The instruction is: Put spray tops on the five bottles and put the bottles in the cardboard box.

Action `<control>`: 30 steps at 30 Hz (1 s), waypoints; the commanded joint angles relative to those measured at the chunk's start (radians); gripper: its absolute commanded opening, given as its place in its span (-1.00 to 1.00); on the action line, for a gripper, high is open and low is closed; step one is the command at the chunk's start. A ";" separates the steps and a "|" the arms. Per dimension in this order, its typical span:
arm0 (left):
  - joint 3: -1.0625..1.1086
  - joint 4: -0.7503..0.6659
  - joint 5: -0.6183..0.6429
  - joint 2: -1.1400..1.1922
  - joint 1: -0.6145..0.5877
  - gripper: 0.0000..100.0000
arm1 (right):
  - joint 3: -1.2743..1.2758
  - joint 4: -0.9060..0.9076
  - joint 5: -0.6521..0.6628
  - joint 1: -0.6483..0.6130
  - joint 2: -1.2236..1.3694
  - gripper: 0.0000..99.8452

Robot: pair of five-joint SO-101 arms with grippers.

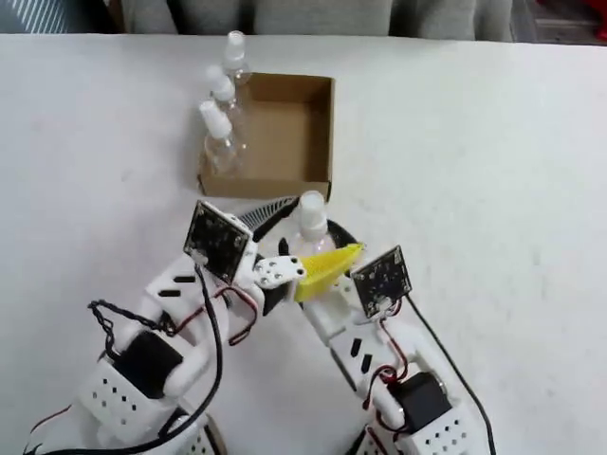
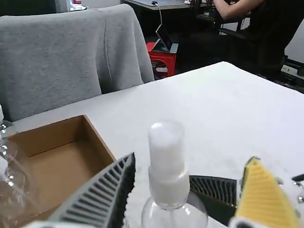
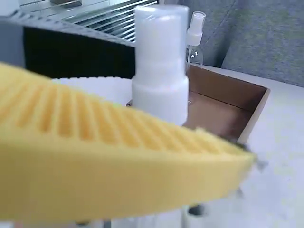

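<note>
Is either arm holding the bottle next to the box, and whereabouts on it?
Cannot tell: the bottle stands between left gripper and right gripper, contact at its body hidden.

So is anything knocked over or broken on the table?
Nothing stands out. The bottle just outside the cardboard box stands upright with its spray top on. The three bottles along the box's left side are upright and capped too, and the box looks undamaged.
</note>
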 commanded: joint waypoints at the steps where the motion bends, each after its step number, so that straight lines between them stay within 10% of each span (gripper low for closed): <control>1: -0.038 0.005 -0.003 -0.012 -0.015 -0.22 | -0.015 -0.001 0.011 0.012 -0.007 -0.97; 30: -0.448 0.368 -0.003 -0.013 0.002 -0.32 | -0.012 -0.007 0.012 0.012 -0.005 -0.97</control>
